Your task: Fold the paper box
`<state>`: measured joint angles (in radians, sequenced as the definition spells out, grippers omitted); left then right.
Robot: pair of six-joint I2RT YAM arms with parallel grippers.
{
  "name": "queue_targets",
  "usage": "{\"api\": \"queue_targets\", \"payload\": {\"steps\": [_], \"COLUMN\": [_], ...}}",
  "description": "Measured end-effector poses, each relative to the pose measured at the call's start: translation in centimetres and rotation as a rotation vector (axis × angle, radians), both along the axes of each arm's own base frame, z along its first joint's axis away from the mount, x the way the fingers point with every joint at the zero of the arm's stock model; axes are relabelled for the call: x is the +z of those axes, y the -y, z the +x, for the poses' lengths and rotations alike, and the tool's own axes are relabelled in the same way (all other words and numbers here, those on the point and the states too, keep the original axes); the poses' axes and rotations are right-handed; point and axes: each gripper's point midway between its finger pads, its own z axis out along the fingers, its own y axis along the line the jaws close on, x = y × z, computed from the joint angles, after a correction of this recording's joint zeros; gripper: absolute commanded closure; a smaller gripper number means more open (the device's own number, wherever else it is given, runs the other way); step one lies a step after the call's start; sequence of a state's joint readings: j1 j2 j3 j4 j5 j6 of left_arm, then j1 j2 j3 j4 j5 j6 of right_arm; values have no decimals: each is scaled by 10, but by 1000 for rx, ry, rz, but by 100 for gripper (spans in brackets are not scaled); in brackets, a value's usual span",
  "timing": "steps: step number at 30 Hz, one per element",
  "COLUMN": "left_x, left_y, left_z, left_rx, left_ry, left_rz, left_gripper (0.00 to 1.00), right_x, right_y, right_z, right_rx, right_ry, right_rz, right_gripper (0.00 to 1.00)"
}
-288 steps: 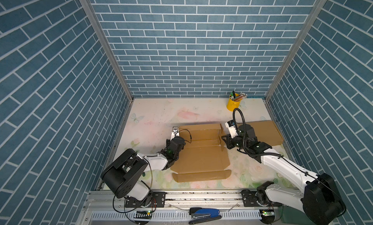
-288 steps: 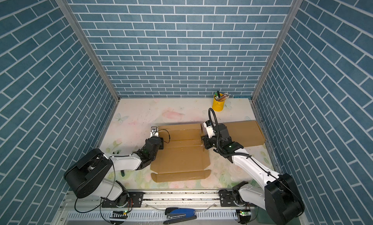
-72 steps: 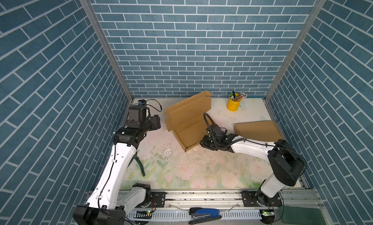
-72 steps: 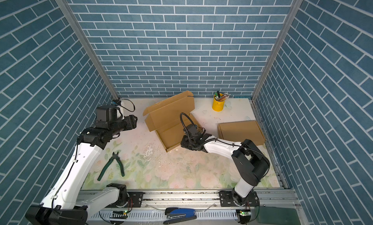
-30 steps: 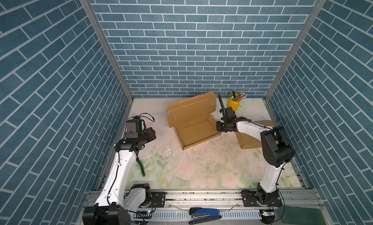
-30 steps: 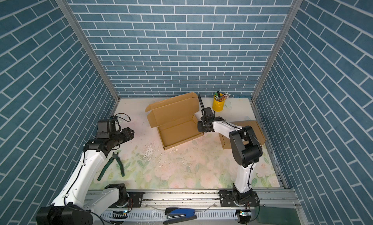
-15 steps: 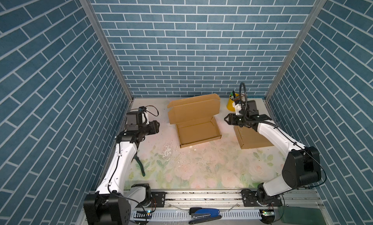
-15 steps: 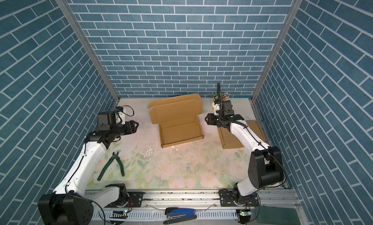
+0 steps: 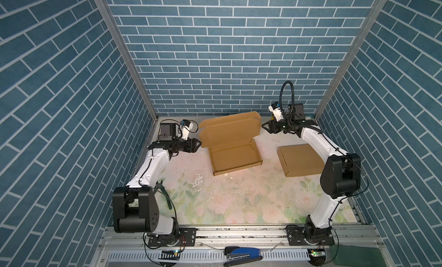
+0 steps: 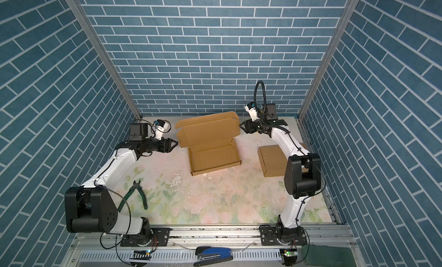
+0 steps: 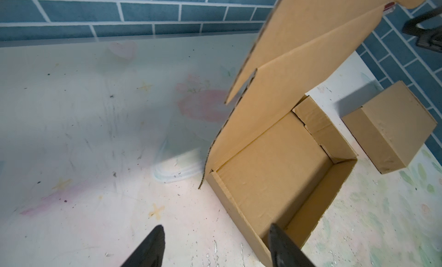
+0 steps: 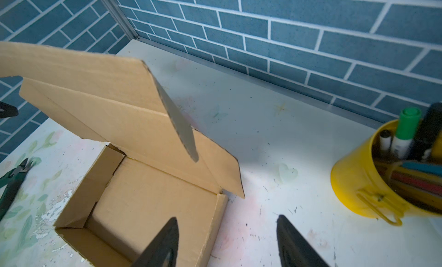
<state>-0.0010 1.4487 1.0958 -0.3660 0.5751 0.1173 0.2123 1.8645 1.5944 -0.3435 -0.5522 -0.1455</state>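
The brown paper box point(image 9: 235, 158) point(image 10: 214, 160) sits at the middle back of the table as an open tray with its lid point(image 9: 229, 131) standing up behind it. In both top views my left gripper point(image 9: 199, 145) point(image 10: 176, 143) hovers just left of the lid's left edge, open and empty. My right gripper point(image 9: 264, 125) point(image 10: 241, 127) hangs just right of the lid's upper right corner, also open and empty. In the left wrist view the box point(image 11: 275, 163) lies ahead of the spread left gripper point(image 11: 215, 227). In the right wrist view the tray point(image 12: 148, 201) lies below the spread right gripper point(image 12: 227, 219).
A second, closed cardboard box point(image 9: 301, 160) point(image 10: 271, 160) lies to the right under the right arm. A yellow pen cup point(image 12: 373, 182) stands at the back right. Green pliers point(image 10: 138, 194) lie front left. A blue stapler point(image 9: 241, 256) rests on the front rail.
The right gripper has opened, let go of the box's right side and risen toward the back. The left gripper opened wider and moved toward the lid. The box's lid now stands up at the back.
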Motion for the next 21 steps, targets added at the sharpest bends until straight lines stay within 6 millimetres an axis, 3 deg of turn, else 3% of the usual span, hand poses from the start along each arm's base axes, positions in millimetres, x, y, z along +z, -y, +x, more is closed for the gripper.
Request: {"api": "queue_targets", "payload": {"steps": [10,21], "left_x": [-23,-24], "left_y": [9,19], "left_z": [13,27], "left_rx": [-65,-101], "left_ry": [-4,37], "left_rz": [19,42], "left_gripper": [35,45], "right_x": [-17,-26], "right_y": [-19,-35], "right_z": [20,25], "right_rx": [119,207], "right_ry": [1,-33], "right_rz": [44,120], "right_gripper": [35,45]}}
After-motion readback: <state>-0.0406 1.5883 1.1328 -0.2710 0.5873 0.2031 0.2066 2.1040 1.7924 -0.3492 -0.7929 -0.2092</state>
